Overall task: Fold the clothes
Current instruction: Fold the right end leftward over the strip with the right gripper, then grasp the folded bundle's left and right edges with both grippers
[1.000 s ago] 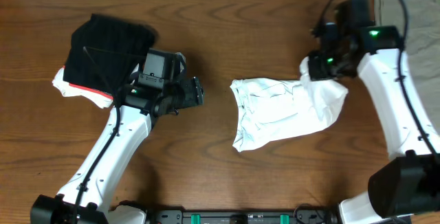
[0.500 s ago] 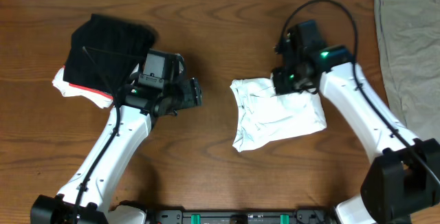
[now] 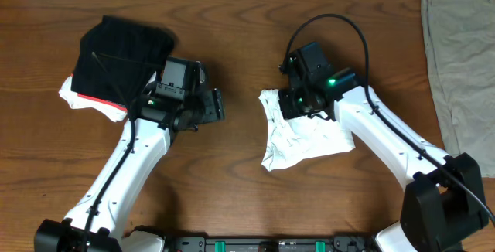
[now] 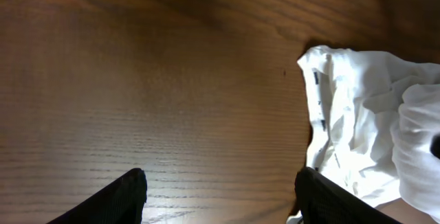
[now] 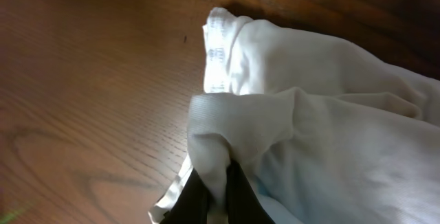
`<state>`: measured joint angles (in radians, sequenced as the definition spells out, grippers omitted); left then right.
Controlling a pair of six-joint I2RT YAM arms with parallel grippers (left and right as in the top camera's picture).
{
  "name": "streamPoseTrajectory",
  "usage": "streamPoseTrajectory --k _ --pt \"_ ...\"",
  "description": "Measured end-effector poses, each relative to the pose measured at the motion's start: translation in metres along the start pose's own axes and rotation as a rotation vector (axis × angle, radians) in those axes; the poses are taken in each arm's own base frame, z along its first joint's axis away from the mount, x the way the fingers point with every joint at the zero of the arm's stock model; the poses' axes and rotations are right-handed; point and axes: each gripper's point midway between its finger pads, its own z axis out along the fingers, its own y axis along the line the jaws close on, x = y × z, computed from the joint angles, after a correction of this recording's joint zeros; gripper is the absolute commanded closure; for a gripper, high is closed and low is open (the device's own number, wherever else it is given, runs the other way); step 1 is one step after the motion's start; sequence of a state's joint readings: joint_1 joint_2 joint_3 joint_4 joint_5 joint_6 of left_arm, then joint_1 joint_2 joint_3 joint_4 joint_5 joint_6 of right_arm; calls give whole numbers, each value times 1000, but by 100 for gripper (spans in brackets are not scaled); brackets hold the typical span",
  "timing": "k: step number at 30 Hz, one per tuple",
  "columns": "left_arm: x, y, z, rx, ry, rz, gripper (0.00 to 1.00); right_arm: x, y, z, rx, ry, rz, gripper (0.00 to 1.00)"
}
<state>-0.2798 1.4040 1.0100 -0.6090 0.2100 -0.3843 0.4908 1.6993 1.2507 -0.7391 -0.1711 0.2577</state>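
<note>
At the centre of the table [image 3: 247, 20] you have the white T-shirt [image 3: 309, 140], crumpled and doubled over. Your right gripper [image 3: 298, 107] pinches a fold at its upper-left edge. Your left gripper [image 3: 219, 105] hangs spread, empty, left of the shirt. Black garment [image 3: 120, 55] far left; olive-grey cloth [image 3: 456, 59] far right.

Overhead straight down; both wrist views low, close on the T-shirt [image 3: 309, 137]

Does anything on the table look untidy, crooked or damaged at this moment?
The white T-shirt lies bunched and wrinkled at the centre, its edges uneven, with one fold pinched in the right gripper. Nothing looks spilled or torn.
</note>
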Motion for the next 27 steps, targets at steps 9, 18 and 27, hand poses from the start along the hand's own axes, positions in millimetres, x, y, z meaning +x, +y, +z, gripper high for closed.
streamPoseTrajectory --k 9,18,27 --pt "2 2 0 -12 8 -2 28 6 8 5 -8 10 -15 70" --pt "0 1 0 -7 -3 11 42 5 30 5 -106 4 -62 34" --pt "7 -52 -4 241 34 97 94 0 -45 -21 -55 15 79 98"
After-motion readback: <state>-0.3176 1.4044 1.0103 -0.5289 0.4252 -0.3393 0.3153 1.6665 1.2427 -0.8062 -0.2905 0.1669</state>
